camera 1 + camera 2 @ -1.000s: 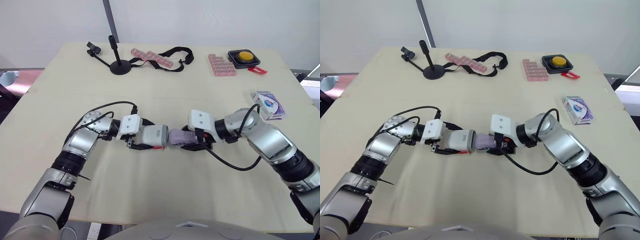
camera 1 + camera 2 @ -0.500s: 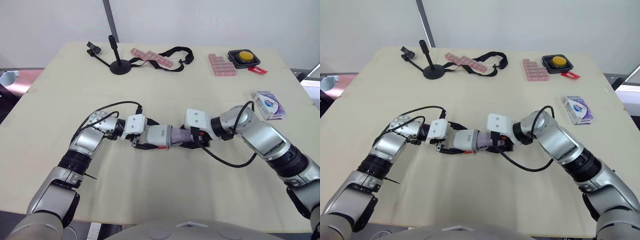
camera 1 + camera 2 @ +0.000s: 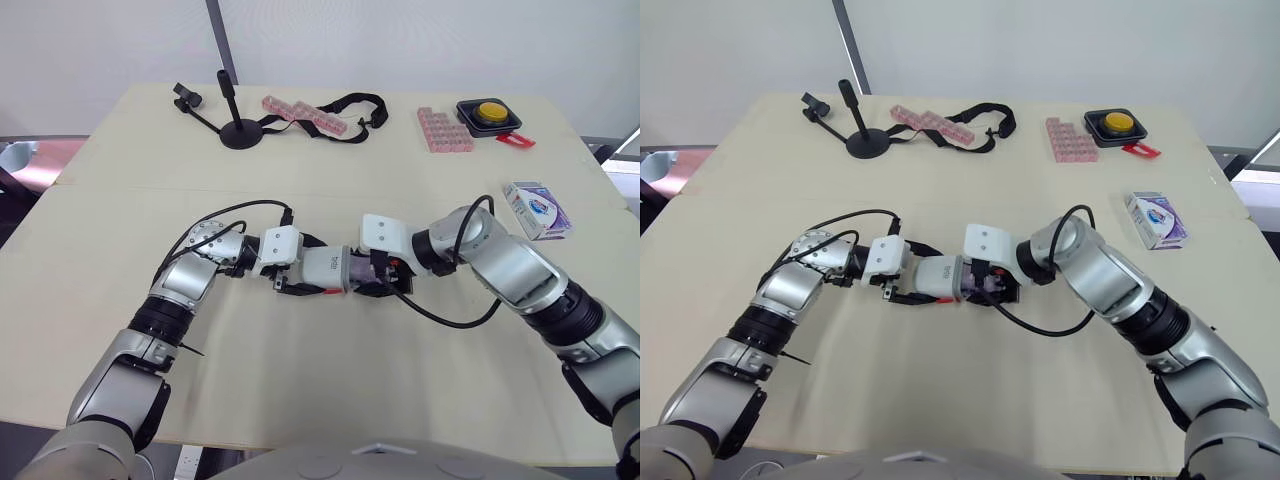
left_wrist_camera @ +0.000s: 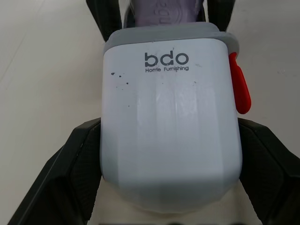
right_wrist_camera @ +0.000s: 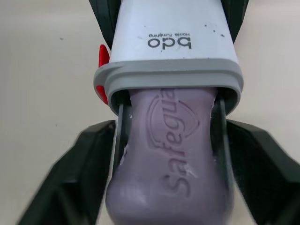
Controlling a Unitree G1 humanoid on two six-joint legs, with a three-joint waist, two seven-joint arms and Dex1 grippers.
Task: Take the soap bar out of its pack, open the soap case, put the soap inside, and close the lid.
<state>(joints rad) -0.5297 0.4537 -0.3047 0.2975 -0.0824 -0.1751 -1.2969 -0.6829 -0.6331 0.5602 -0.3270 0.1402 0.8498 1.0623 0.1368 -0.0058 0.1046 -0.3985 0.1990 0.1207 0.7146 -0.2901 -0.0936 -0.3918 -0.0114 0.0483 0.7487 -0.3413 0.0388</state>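
- Soap bar, purple, sits partly inside the open mouth of the soap case, with its free end sticking out.
- Left gripper clamps the soap case, its 2 fingers pressed on the case's sides.
- Right gripper, facing the case mouth, is opening around the soap bar.
- Soap pack lies well apart from the case, to the robot's right.

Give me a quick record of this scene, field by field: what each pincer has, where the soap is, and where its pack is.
left pincer: shut on the soap case
right pincer: opening around the soap bar
soap bar: purple, one end inside the case's open end, the rest sticking out
soap case: white, grey rim, red latch on one side
soap pack: lying on the table, at the robot's right, apart from both arms
stage: soap partly in, case not yet closed
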